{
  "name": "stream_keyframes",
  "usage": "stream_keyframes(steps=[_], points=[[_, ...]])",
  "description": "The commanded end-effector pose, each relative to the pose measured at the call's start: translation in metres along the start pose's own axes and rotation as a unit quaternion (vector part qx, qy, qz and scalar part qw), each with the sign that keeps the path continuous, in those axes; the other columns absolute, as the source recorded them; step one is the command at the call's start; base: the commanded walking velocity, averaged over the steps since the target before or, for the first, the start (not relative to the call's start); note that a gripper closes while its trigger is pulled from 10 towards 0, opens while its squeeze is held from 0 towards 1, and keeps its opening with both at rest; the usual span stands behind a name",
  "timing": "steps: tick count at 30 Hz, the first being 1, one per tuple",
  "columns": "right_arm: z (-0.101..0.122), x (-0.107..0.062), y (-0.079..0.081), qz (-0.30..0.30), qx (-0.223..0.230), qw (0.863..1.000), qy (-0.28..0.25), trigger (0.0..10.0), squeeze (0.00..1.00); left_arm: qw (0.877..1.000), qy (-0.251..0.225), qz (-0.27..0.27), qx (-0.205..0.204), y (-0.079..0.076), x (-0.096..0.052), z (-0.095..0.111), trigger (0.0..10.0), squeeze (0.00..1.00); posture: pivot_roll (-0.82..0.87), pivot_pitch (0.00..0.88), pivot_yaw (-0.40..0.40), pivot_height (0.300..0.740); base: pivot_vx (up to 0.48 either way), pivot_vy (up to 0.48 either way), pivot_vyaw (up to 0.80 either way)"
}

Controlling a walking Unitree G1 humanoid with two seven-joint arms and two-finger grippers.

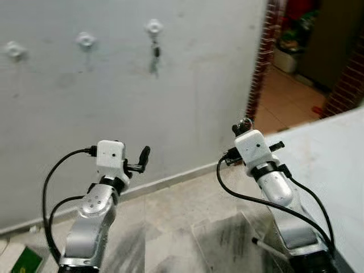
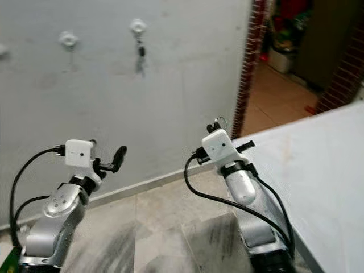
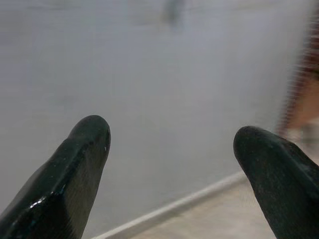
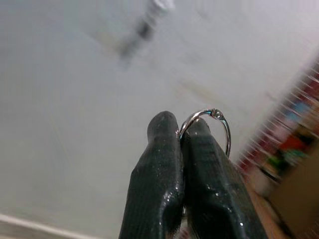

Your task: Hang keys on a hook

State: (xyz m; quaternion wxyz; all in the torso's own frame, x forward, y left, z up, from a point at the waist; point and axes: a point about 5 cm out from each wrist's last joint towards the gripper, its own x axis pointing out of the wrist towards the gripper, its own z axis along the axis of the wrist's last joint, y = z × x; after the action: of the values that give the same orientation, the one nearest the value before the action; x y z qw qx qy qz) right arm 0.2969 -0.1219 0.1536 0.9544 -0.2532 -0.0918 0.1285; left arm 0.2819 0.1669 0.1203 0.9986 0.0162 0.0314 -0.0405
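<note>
Three white hooks are fixed high on the grey wall: a left hook (image 1: pixel 14 50), a middle hook (image 1: pixel 85 40) and a right hook (image 1: pixel 153 26). A dark key (image 1: pixel 154 54) hangs from the right hook. My right gripper (image 1: pixel 244 125) is raised below and to the right of the hooks, well short of the wall. Its fingers (image 4: pixel 159 179) are shut on a silver key ring (image 4: pixel 227 132) that sticks out past the tips; the keys themselves are hidden. My left gripper (image 1: pixel 143 158) is held up lower left, open and empty, its fingers (image 3: pixel 75 169) wide apart.
A brick-edged doorway (image 1: pixel 259 62) opens on the right onto an orange tiled floor. A white tabletop (image 1: pixel 335 165) lies at my right side. A baseboard (image 1: pixel 170 179) runs along the foot of the wall. A green object (image 1: pixel 25 261) lies bottom left.
</note>
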Motion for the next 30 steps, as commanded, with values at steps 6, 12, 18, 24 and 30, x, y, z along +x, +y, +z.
stream_keyframes(steps=[6, 12, 18, 24, 30], points=[[-0.001, 0.0, -0.005, -0.001, 0.002, 1.0, -0.003, 10.0, 0.0, 1.0, -0.014, 0.02, 0.004, 0.002, -0.002, 0.003, 10.0, 0.0, 0.0, 0.0, 0.062, 0.74, 0.0, 0.0, 0.8], [0.001, 0.001, -0.002, 0.006, 0.003, 1.0, -0.008, 10.0, 0.0, 1.0, -0.012, 0.02, -0.001, 0.001, -0.003, 0.002, 10.0, 0.0, 0.0, 0.0, 0.06, 0.74, 0.0, 0.0, 0.8], [0.003, 0.003, -0.002, 0.005, 0.008, 1.0, -0.013, 10.0, 0.0, 1.0, -0.012, -0.006, -0.023, -0.006, 0.0, 0.003, 10.0, 0.0, 0.0, 0.0, 0.06, 0.74, 0.0, 0.0, 0.23], [0.004, 0.004, -0.002, 0.004, 0.007, 1.0, -0.016, 10.0, 0.0, 0.999, -0.019, -0.019, -0.035, -0.009, 0.007, 0.008, 10.0, 0.0, -0.01, 0.0, 0.061, 0.74, 0.0, 0.0, 0.0], [0.004, 0.004, -0.001, 0.006, 0.006, 1.0, -0.017, 10.0, 0.0, 0.999, -0.014, -0.016, -0.039, -0.008, 0.007, 0.007, 10.0, 0.0, -0.01, 0.0, 0.061, 0.74, 0.0, 0.0, 0.0]])
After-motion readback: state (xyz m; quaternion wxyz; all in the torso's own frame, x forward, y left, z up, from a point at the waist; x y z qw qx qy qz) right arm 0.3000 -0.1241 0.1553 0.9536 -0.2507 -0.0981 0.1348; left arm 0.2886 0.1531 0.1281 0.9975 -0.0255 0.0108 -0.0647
